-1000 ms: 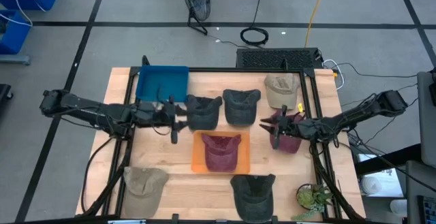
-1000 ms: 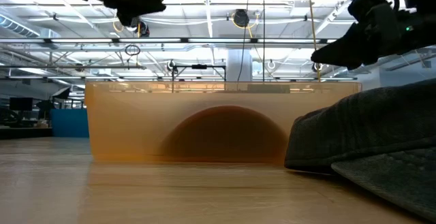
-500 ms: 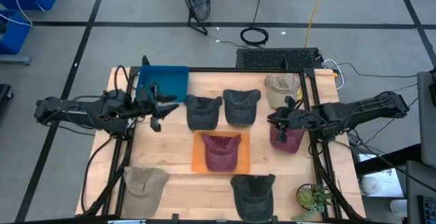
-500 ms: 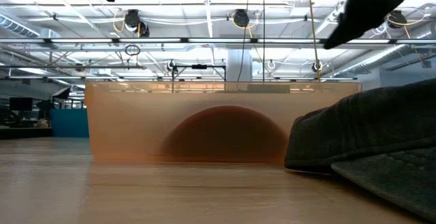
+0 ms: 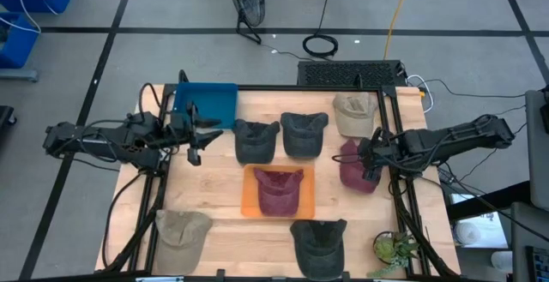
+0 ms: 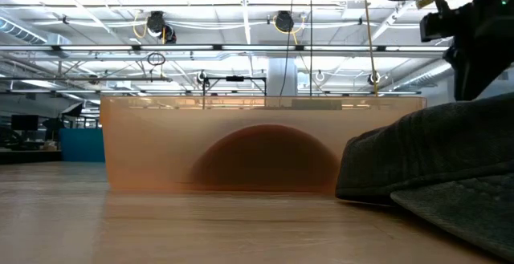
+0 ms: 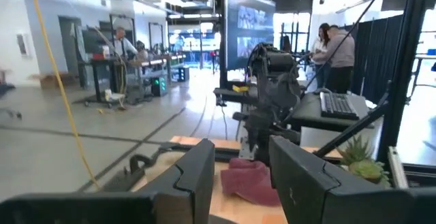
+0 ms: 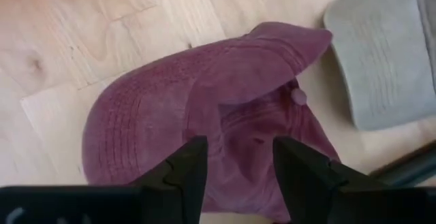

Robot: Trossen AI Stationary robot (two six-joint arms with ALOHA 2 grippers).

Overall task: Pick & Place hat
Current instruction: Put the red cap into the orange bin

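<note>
The right end effector (image 8: 234,166) hovered with its fingers apart and empty over the maroon hat (image 8: 211,115), which lay crumpled on the bench (image 5: 214,222) beside a tan hat (image 5: 354,112), cut off in the wrist view. The left end effector (image 5: 204,136) hung parted and empty near the blue tray (image 5: 204,102). The orange tray (image 6: 161,148) blurred the hat inside it.

no readable text, labels, brands or numbers on any hat, tray or surface
</note>
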